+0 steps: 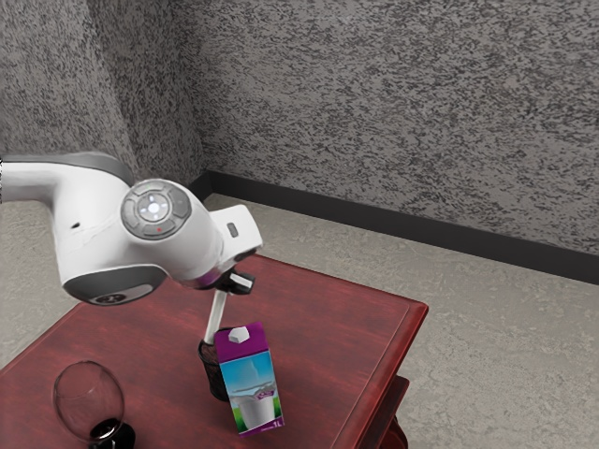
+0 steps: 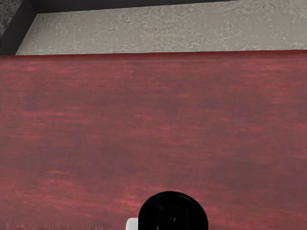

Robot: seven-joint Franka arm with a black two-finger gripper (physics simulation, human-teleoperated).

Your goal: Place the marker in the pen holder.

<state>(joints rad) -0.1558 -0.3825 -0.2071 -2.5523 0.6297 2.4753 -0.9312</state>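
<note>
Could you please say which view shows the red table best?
The exterior view: the table shows its top, a corner and a side. The wrist view gives a stretch of its top and one edge.

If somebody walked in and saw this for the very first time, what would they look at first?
Probably the big white robot arm, coming in from the exterior view's left over the red table. Next, the bright purple and blue carton, in front of part of the dark pen holder, where a white marker slants up. Then the clear round glass near the exterior view's bottom left.
</note>
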